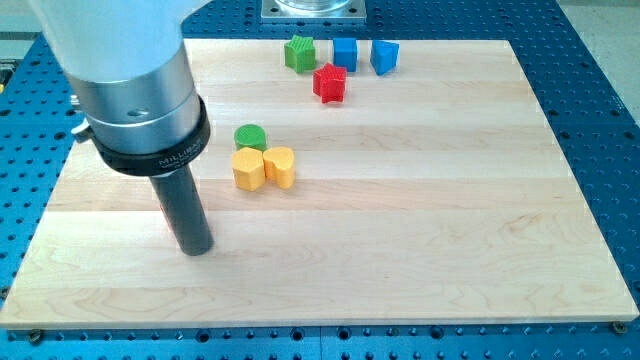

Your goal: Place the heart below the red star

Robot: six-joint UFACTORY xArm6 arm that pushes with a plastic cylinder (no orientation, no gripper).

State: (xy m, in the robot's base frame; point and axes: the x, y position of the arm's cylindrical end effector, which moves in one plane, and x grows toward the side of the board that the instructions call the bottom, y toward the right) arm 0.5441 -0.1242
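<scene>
The rod's lower end, my tip [196, 247], rests on the bench [420, 230] toward the view's left; there is no pincer on this arm, so no released or clenched state applies. The yellow heart [281, 166] lies up and to the view's right of my tip, apart from it, touching a yellow block [248, 169] on its left, whose shape looks roughly hexagonal; a green cylinder [250, 137] sits just above the pair. The red star [329, 82] lies farther toward the view's top right, well apart from the heart. Near the top edge stand a green star [299, 52], a blue cube [345, 52] and another blue block [385, 56]. The bench is pale wooden board on a blue perforated base [600, 90]. The board's lower right and bottom strip carry no blocks.
</scene>
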